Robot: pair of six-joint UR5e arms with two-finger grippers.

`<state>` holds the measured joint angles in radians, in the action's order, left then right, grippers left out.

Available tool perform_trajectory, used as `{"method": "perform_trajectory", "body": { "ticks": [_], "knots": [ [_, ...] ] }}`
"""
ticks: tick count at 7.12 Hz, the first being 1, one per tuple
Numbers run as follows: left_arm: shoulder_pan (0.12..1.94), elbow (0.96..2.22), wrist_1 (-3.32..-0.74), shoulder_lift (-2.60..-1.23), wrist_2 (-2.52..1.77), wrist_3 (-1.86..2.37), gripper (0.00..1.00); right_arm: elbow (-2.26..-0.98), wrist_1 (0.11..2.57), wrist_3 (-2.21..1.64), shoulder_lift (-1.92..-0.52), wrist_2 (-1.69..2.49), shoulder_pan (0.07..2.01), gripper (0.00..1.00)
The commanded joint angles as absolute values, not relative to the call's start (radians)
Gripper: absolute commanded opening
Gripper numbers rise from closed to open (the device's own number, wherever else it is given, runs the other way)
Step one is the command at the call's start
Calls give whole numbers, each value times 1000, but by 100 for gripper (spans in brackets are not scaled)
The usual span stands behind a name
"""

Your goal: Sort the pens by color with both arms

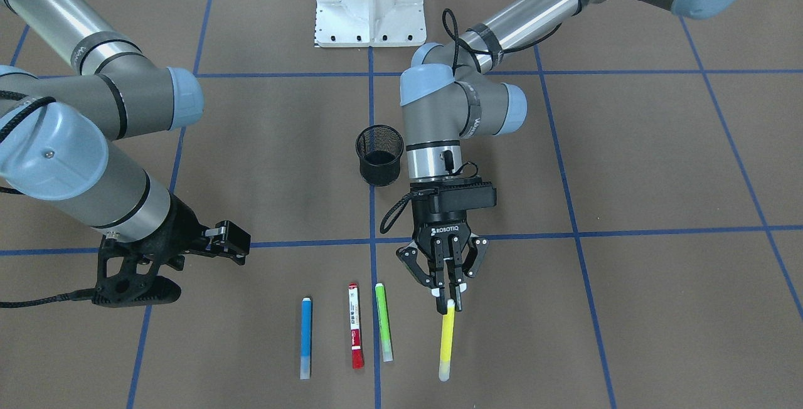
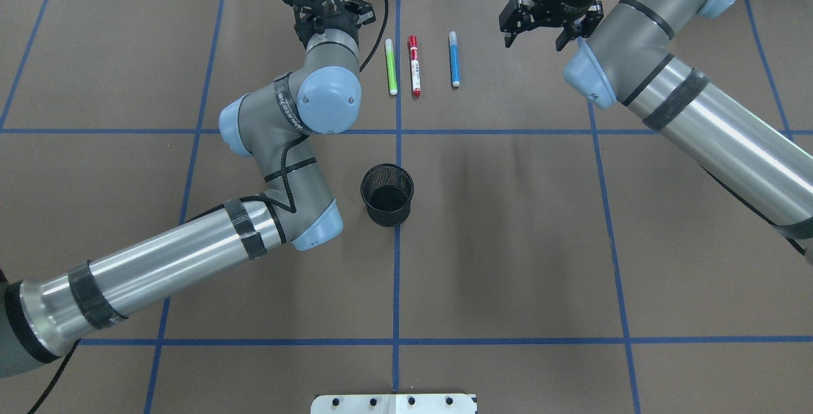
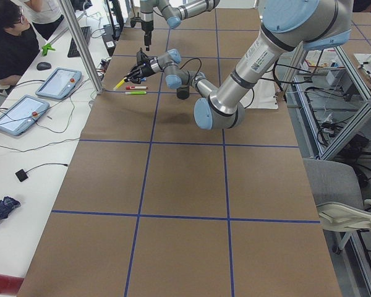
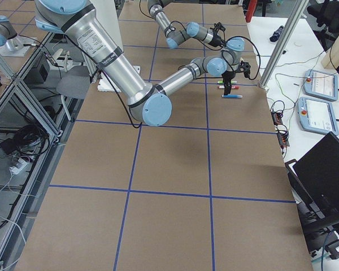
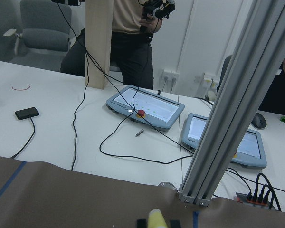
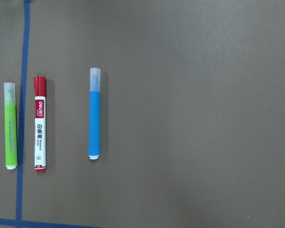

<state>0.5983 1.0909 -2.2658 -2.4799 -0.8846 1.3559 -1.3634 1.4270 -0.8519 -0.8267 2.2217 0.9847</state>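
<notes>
The left pincer [image 1: 450,301] is pressed together on the near end of the yellow pen [image 1: 446,341], so the pen sticks out past the fingertips toward the table's operator edge. From the exterior left view the pen looks tilted, though whether its far tip touches the table [image 1: 627,177] cannot be told. The right pincer [image 2: 535,36] is spread and holds nothing. It hangs near the blue pen [image 1: 306,337], off to the outer side of it and apart from it. There are 4 pens: 1 yellow, 1 blue, 1 green and 1 white-barrelled with red ends. 3 of them lie flat and parallel in a row, the white-barrelled pen [image 1: 356,326] between the blue pen and the green pen [image 1: 383,322], none touching. The green pen lies just beside a blue line on the table. 1 black mesh cup [image 1: 380,158] stands upright nearer the robot, well apart from the row.
</notes>
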Motion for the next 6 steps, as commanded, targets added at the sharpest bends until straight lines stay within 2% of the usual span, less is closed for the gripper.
{"method": "perform_trajectory", "body": {
  "ticks": [1,3,6],
  "knots": [
    [589,953,-2376,-2506,-867,1396,0,-1379,1427,-854,-841,2220,985,100],
    [586,835,-2443,-2563,-865,1480,0,-1381,1424,-854,-845,2218,980,100],
    [583,816,-2461,-2586,-851,1593,0,-1379,1424,-853,-844,2218,979,100]
  ]
}}
